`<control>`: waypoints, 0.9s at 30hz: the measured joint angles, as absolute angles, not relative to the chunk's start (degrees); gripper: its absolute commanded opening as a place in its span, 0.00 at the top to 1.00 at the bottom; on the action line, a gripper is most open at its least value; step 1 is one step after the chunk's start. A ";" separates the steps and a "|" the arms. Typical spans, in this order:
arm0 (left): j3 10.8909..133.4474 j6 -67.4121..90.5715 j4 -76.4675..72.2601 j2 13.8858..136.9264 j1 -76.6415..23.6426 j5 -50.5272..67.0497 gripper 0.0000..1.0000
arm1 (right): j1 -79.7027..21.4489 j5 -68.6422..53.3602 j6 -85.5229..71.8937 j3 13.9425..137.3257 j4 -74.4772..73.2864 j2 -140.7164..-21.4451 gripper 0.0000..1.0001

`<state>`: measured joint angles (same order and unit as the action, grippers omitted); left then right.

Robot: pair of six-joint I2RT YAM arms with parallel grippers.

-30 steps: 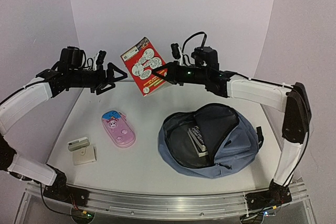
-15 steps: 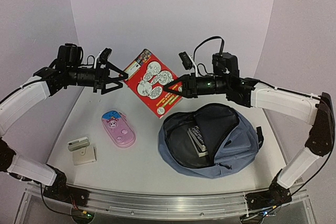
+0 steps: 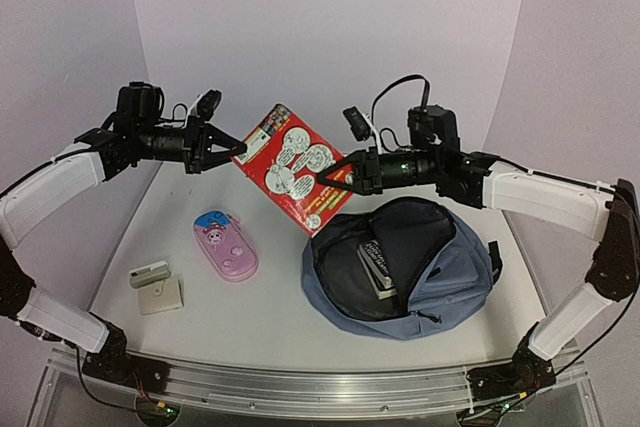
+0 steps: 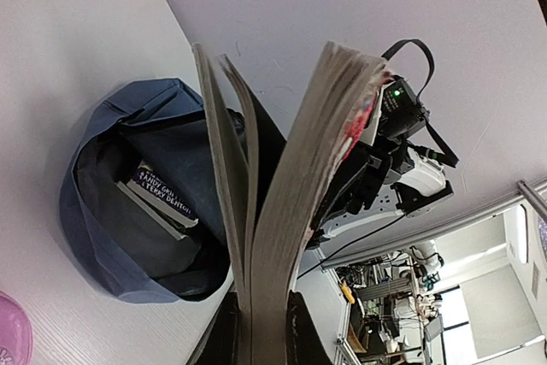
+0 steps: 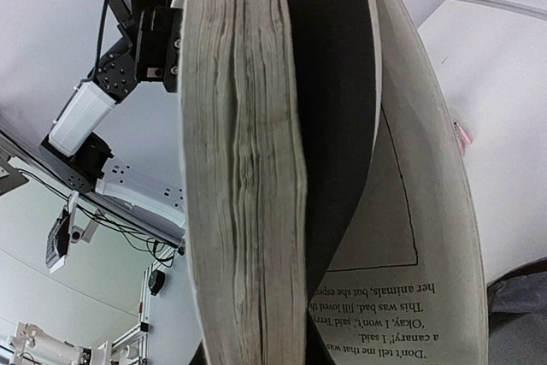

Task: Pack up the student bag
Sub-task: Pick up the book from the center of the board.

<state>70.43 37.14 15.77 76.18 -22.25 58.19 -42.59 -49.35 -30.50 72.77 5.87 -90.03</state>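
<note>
A red paperback book (image 3: 295,167) with cartoon art hangs in the air, tilted, above the back left rim of the student bag (image 3: 450,277). My left gripper (image 3: 232,147) is shut on the book's upper left corner. My right gripper (image 3: 340,175) is shut on its lower right edge. The left wrist view shows the book (image 4: 291,194) edge-on, pinched between my fingers (image 4: 303,331), pages fanning. In the right wrist view the book (image 5: 248,168) fills the frame and hides the jaws. The slate-blue bag lies open on the table, another book (image 3: 378,265) inside it.
A pink cartoon pencil case (image 3: 226,246) lies left of the bag. A small white box (image 3: 150,274) and a flat white pad (image 3: 162,297) sit near the front left. White walls stand behind and to both sides.
My left gripper has closed on the book's corner. The book, carried by the right gripper, has moved right and down toward the bag and tilted further.
</note>
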 measured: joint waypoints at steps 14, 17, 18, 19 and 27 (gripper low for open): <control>62.46 46.74 8.38 73.33 -22.43 51.30 1.00 | -42.15 -26.55 -33.47 67.03 2.88 -76.34 0.02; 60.48 49.78 5.50 72.37 -22.35 48.38 1.00 | -42.16 -23.42 -36.59 64.56 3.95 -73.48 0.02; 59.97 50.53 4.57 72.09 -22.35 47.56 1.00 | -42.18 -23.17 -37.91 63.34 4.90 -73.19 0.02; 59.35 51.45 3.50 71.74 -22.35 46.71 1.00 | -42.25 -23.14 -39.04 62.38 5.53 -73.22 0.02; 57.11 57.27 -3.86 70.32 -22.35 42.85 1.00 | -44.78 -24.45 -52.04 50.80 17.56 -75.51 0.02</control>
